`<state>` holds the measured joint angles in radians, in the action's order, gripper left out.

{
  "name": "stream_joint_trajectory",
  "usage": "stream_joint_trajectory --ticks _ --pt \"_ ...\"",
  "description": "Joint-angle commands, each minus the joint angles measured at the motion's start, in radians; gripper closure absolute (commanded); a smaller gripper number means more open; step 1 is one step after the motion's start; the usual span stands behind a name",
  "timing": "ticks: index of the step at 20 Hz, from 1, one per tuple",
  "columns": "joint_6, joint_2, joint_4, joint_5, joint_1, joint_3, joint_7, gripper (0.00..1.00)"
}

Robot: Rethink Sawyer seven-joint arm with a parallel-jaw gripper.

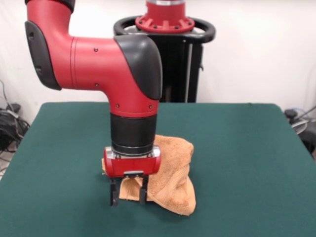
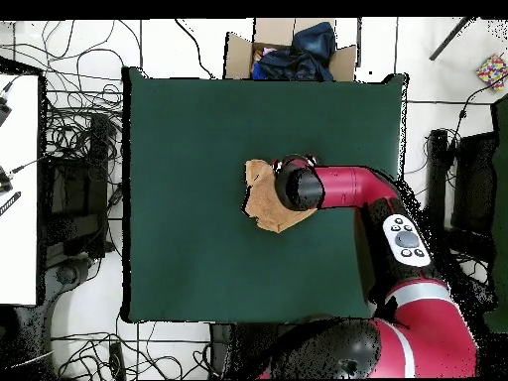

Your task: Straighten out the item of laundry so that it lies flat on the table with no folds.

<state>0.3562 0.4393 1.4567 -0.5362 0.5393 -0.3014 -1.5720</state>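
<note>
I am hovering my fingers just above the table, spread apart and holding nothing, right in front of the towel. The towel is sitting bunched near the middle of the table, heaped into a soft mound with one flap drooping down toward the front edge. It is looking light, limp and thick-piled, so I am judging it will sag and drag on the felt rather than slide freely; it should pinch easily. A free corner or hem along the lower flap is seeming the best place to take hold. From overhead my own wrist is covering much of the towel, so I cannot tell how the layers are folding underneath, nor where the label is lying.
</note>
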Motion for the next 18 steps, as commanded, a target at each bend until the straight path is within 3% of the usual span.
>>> stream_joint_trajectory --ticks 1,10,18 --pt "0.107 -0.003 0.003 -0.012 0.030 -0.033 0.050 0.00" --pt "0.118 0.018 0.043 -0.018 0.044 -0.037 0.059 0.00" --pt "0.076 -0.047 0.084 -0.027 0.043 -0.028 0.024 0.00"
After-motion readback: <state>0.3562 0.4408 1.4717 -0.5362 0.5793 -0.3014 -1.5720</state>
